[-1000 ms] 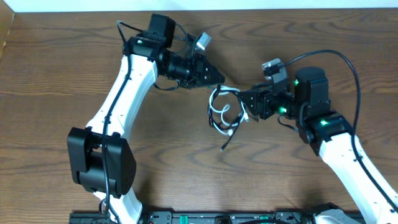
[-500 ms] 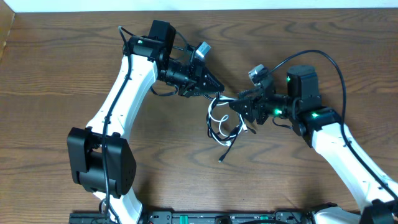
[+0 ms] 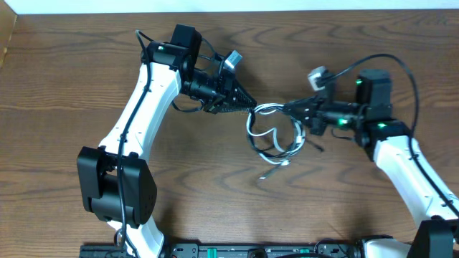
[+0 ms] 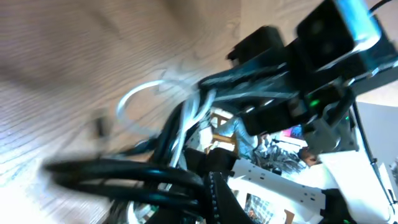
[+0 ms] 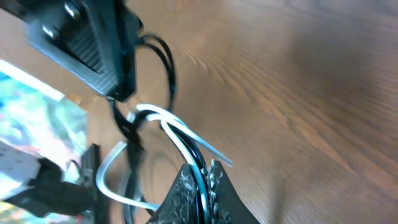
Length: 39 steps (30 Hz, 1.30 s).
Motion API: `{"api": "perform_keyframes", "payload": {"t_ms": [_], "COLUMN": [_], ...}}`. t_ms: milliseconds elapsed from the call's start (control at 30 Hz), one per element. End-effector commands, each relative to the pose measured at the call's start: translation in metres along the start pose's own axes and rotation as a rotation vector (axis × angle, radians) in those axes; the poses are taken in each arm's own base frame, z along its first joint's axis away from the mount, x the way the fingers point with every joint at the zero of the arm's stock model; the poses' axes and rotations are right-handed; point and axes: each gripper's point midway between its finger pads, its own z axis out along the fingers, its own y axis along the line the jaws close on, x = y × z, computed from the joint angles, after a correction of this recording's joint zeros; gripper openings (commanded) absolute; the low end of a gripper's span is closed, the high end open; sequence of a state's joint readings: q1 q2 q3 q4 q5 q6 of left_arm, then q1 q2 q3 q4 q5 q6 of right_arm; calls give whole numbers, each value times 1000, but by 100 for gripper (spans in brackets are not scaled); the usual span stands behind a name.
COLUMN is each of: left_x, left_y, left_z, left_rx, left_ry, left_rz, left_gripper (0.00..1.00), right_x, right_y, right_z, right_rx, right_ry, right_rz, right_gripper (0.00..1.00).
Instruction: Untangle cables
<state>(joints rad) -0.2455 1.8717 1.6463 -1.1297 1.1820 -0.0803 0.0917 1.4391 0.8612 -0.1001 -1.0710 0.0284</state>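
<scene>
Overhead view: a knot of thin black and white cables (image 3: 272,137) lies near the middle of the brown wood-grain surface (image 3: 72,86), strung between the two arms. The left tool (image 3: 248,106) sits at the knot's 10 o'clock and the right tool (image 3: 292,112) at its 2 o'clock, each touching the top of the bundle. The short taut stretch therefore runs from 9 to 3, while the loops sag toward 6 and a loose end trails off at 7. Neither arm is clearly the nearer. I judge that the coming move turns on the right tool opening and taking a new grip. No container shows.

Left wrist view: this view is blurred. The left tool (image 4: 214,196) is closed, with the black cords (image 4: 124,171) bunched against its tip at 6 o'clock. The white cord (image 4: 186,112) loops away above them.

Right wrist view: the right tool (image 5: 200,186) is pinched tight on the white cord and on a black one beside it. A slack black loop rises toward 11.
</scene>
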Motion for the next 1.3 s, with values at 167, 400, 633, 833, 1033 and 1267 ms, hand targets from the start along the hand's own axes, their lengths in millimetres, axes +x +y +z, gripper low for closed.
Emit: {"api": "perform_keyframes", "payload": {"t_ms": [167, 400, 633, 833, 1033, 1267], "left_x": [0, -1, -2, 1, 3, 5], "left_y": [10, 23, 17, 3, -11, -25], "left_z": [-2, -3, -2, -1, -1, -2], "left_rx": [-76, -155, -123, -37, 40, 123], "left_ry": [-9, -19, -14, -3, 5, 13], "left_rz": [8, 10, 80, 119, 116, 116], "left_gripper": [7, 8, 8, 7, 8, 8], "right_x": [-23, -27, -10, 10, 42, 63], "right_y": [9, 1, -18, -9, -21, -50], "right_z": [-33, -32, -20, 6, 28, 43], "right_rx": [-145, -96, 38, 51, 139, 223], "right_ry": [-80, -93, -53, 36, 154, 206], "right_rz": [132, 209, 296, 140, 70, 126], "right_gripper": [1, 1, 40, 73, 77, 47]}}
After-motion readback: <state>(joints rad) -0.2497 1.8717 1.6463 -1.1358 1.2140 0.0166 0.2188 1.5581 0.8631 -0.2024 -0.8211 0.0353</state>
